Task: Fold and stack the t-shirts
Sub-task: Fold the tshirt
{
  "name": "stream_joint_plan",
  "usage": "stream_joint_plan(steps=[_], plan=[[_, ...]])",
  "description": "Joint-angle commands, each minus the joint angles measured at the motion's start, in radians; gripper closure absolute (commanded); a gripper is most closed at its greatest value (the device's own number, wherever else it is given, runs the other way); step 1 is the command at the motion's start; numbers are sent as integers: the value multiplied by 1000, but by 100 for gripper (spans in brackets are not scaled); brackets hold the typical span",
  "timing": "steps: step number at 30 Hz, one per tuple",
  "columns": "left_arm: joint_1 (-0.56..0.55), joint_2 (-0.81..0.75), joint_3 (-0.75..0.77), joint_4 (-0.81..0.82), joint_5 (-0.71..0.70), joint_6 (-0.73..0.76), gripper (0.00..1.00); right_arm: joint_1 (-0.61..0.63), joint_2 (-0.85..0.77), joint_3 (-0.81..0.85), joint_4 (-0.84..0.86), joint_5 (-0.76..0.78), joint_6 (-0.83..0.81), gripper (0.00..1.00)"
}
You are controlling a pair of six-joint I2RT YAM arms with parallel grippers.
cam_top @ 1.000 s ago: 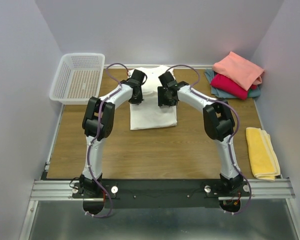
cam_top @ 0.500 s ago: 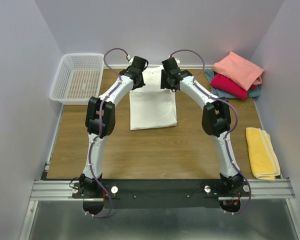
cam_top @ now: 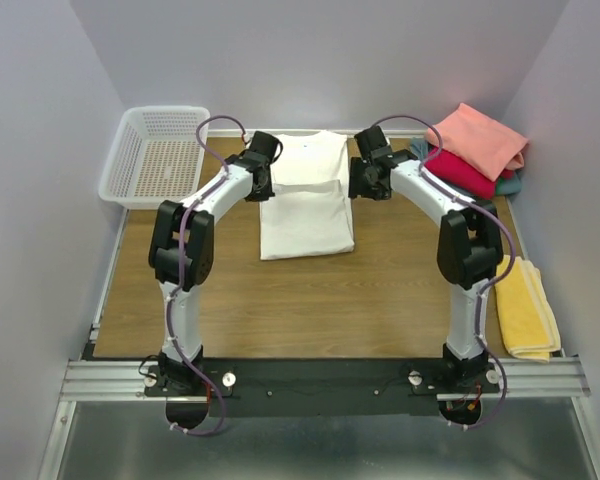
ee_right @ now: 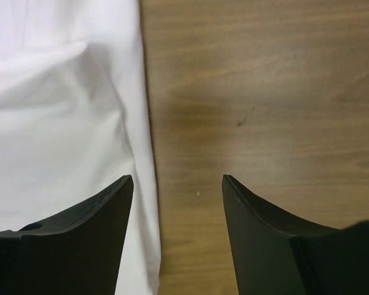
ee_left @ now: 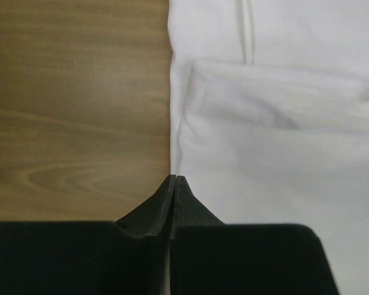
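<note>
Top external view: on the wooden tabletop point(cam_top: 310, 300) the big white t-shirt point(cam_top: 305, 215) lies folded at the middle of the far edge, and it hasn't budged. The arms have! A second ago both hung over the shirt; now they've swung apart, one to each side of it. The white mesh basket point(cam_top: 155, 155) sits at the far left corner. At the far right corner is the folded stack, salmon-pink shirt point(cam_top: 477, 138) over crimson shirt point(cam_top: 465, 172) over grey-blue shirt point(cam_top: 510, 185). A yellow towel point(cam_top: 525, 305) lies along the right edge. The left gripper point(ee_left: 174, 182) is pinched tight at the shirt's left hem, gripping nothing I can see. The right gripper point(ee_right: 177, 184) gapes wide and empty, straddling the right hem.
</note>
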State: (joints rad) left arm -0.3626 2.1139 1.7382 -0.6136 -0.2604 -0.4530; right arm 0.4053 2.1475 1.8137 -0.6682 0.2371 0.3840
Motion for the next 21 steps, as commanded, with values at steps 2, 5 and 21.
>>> stream_joint_plan(steps=[2, 5, 21], plan=[[4, -242, -218, 49, 196, 42, 90, 13, -233, -201, -16, -183, 6, 32], [2, -317, -316, 67, 256, 42, 89, 15, -306, -306, 5, -231, 15, 32], [17, -520, -733, 360, 385, -24, 75, 32, -367, -634, 259, -444, 59, 26]])
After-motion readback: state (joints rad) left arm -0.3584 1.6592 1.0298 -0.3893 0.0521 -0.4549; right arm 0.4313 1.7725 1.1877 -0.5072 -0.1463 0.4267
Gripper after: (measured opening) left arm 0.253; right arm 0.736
